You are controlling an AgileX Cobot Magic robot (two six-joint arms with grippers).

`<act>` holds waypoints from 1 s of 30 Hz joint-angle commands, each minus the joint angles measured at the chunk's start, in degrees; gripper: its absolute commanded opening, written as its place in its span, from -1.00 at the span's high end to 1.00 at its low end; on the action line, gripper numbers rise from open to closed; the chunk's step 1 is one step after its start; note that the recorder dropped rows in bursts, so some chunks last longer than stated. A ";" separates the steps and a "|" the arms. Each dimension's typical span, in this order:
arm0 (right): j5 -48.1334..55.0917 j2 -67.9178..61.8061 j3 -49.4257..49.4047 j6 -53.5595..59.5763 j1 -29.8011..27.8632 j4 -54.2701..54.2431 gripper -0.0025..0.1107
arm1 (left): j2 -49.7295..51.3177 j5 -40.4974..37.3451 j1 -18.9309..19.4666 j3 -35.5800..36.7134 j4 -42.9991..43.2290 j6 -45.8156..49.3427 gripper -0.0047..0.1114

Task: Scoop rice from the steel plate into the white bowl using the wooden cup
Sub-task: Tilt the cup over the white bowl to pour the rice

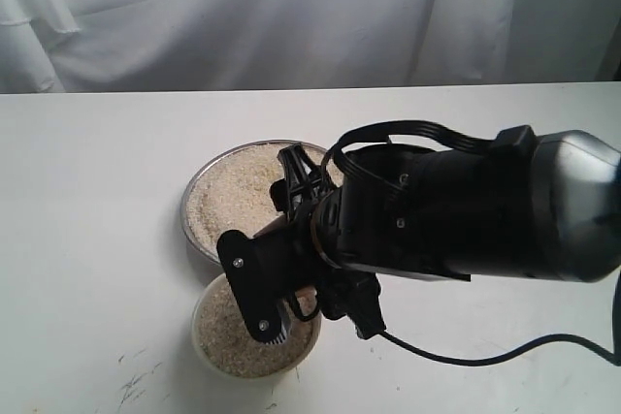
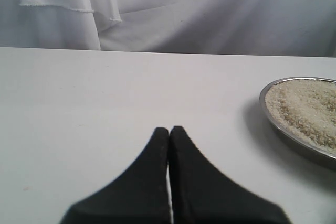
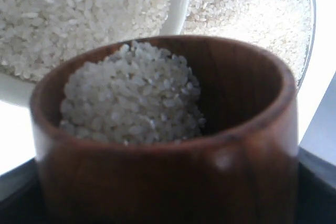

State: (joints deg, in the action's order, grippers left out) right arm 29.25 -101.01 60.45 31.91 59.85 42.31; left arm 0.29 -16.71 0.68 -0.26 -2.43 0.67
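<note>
Right jaws hold reddish-brown wooden cup point(image 3: 157, 182) w/ pale rice point(image 3: 131, 98) over part-filled cream-white bowl point(image 1: 198, 327), pour pending; shiny steel plate point(image 2: 291, 136) has plenty. Left jaws pressed together.

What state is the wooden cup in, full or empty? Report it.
Partly full. The right wrist view shows the wooden cup holding a mound of rice piled to one side, with bare inner wall showing beside it.

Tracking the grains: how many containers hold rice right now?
3: the steel plate farthest back, the white bowl just in front of it, the wooden cup above the bowl. The right arm may hide others.
</note>
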 commanded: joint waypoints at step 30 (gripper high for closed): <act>1.01 -3.92 0.69 -6.85 3.39 13.91 0.96 | -0.29 0.36 -0.09 0.26 -0.04 -0.18 0.92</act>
State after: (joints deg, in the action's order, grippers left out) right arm 29.59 -104.84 60.74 25.34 63.17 54.86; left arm 0.29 -16.71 0.68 -0.26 -2.43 0.67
